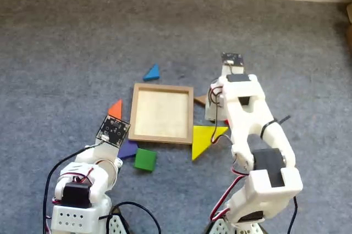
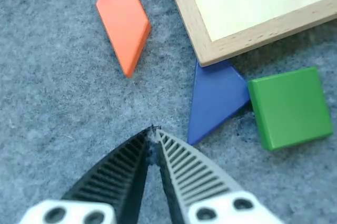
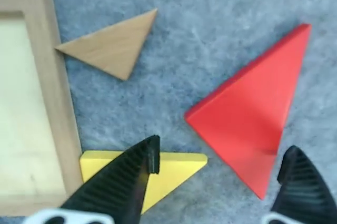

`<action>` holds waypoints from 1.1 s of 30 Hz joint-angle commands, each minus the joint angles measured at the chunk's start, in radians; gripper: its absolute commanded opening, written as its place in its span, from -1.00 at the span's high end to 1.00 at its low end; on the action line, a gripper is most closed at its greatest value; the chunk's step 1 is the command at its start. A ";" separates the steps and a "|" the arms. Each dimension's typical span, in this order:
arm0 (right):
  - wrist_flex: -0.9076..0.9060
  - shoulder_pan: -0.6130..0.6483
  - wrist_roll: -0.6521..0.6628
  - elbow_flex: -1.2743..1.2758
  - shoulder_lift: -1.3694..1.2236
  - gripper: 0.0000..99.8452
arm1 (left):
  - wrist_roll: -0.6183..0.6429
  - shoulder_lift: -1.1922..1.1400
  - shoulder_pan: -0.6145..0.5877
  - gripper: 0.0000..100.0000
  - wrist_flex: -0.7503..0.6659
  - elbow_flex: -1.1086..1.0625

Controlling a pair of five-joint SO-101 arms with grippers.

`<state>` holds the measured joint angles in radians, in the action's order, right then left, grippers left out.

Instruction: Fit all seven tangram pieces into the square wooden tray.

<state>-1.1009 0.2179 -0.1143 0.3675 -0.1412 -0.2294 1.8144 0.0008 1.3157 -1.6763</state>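
Observation:
The square wooden tray (image 1: 163, 135) lies mid-carpet with nothing inside. My left gripper (image 2: 153, 131) is shut and holds nothing, just above the carpet between the orange parallelogram (image 2: 124, 20) and the dark blue triangle (image 2: 216, 98). That triangle touches the tray's corner (image 2: 210, 50) and the green square (image 2: 289, 107). My right gripper (image 3: 222, 160) is open over the carpet beside the tray's right side. The red triangle (image 3: 258, 113) lies between its fingers, with the yellow triangle (image 3: 168, 174) at one fingertip. A wood-coloured triangle (image 3: 110, 48) touches the tray rim (image 3: 55, 103).
A small light-blue triangle (image 1: 152, 73) lies alone on the carpet beyond the tray's far edge. The yellow triangle (image 1: 204, 138) sits against the tray's near right corner. Grey carpet stretches open to the far left and far right.

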 commanded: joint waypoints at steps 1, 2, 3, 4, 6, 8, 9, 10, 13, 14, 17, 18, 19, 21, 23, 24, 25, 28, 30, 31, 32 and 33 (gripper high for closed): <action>0.036 -0.031 -0.003 -0.058 0.012 0.30 | 0.006 0.005 -0.004 0.99 0.005 -0.019; 0.050 -0.036 -0.003 -0.058 0.012 0.31 | 0.006 0.005 -0.004 0.99 0.005 -0.019; 0.065 -0.038 -0.003 -0.056 0.010 0.31 | 0.006 0.005 -0.004 0.99 0.005 -0.019; 0.081 -0.041 -0.003 -0.054 0.010 0.31 | 0.006 0.005 -0.004 0.99 0.005 -0.019; 0.105 -0.044 0.017 -0.051 0.010 0.31 | 0.006 0.005 -0.004 0.99 0.005 -0.019; 0.125 -0.047 0.025 -0.051 0.010 0.31 | 0.006 0.005 -0.004 0.99 0.005 -0.019; 0.136 -0.048 0.025 -0.051 0.010 0.31 | 0.006 0.005 -0.004 0.99 0.005 -0.019; 0.142 -0.051 0.025 -0.050 0.010 0.31 | 0.006 0.005 -0.004 0.99 0.005 -0.019; 0.136 -0.051 0.025 -0.047 0.008 0.31 | 0.006 0.005 -0.004 0.99 0.005 -0.019; 0.133 -0.051 0.025 -0.045 0.008 0.31 | 0.006 0.005 -0.004 0.99 0.005 -0.019; 0.125 -0.051 0.029 -0.025 0.008 0.31 | 0.006 0.005 -0.004 0.99 0.005 -0.019; 0.124 -0.050 0.029 -0.021 0.008 0.31 | 0.006 0.005 -0.004 0.99 0.005 -0.019; 0.122 -0.048 0.029 -0.021 0.008 0.31 | 0.006 0.005 -0.004 0.99 0.005 -0.019; 0.120 -0.048 0.029 -0.012 0.008 0.31 | 0.006 0.005 -0.004 0.99 0.005 -0.019; 0.120 -0.048 0.029 0.001 0.008 0.31 | 0.006 0.005 -0.004 0.99 0.005 -0.019; 0.120 -0.048 0.029 0.004 0.008 0.31 | 0.006 0.005 -0.004 0.99 0.005 -0.019; 0.120 -0.048 0.029 0.007 0.008 0.31 | 0.006 0.005 -0.004 0.99 0.005 -0.019; 0.119 -0.050 0.029 0.019 0.007 0.31 | 0.006 0.005 -0.004 0.99 0.005 -0.019; 0.119 -0.050 0.031 0.033 0.007 0.31 | 0.006 0.005 -0.004 0.99 0.005 -0.019; 0.119 -0.050 0.031 0.035 0.007 0.31 | 0.006 0.005 -0.004 0.99 0.005 -0.019; 0.119 -0.050 0.031 0.036 0.007 0.31 | 0.006 0.005 -0.004 0.99 0.005 -0.019; 0.119 -0.050 0.031 0.038 0.007 0.31 | 0.006 0.005 -0.004 0.99 0.005 -0.019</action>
<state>-0.9812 0.1780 -0.0974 0.4074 -0.1412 -0.2294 1.8144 0.0008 1.3157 -1.6763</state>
